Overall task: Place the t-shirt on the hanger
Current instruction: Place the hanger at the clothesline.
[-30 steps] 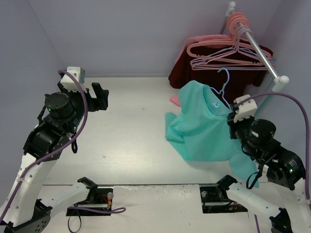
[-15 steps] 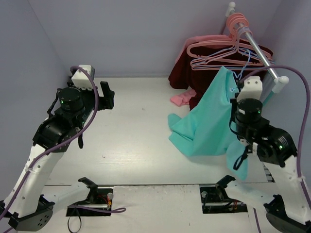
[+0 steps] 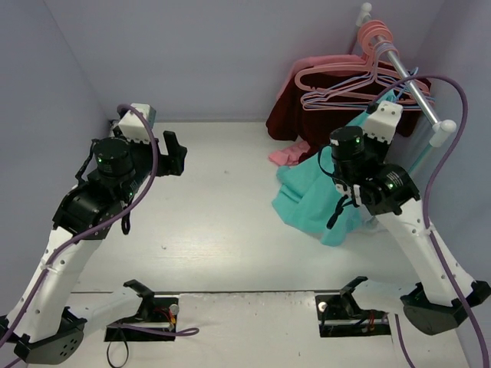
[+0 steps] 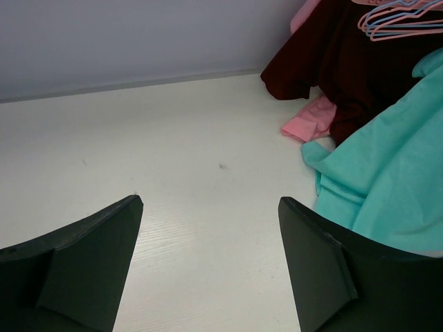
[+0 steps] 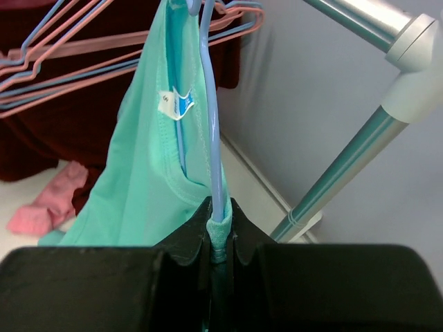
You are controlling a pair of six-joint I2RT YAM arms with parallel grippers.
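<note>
Since the t-shirt is light, floppy cloth, it droops from the hanger by the rack, hem pooled on the table. The right gripper pinches hanger wire plus a bit of fabric. I'd grab the stiff wire, not the cloth. The left gripper hangs open, empty.

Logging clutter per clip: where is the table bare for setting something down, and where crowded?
Bare: the wide table stretch between the left gripper and the t-shirt, back wall to near edge. Crowded: the right back corner, with t-shirt, pink cloth, maroon garment, rack and right gripper holding the hanger.
</note>
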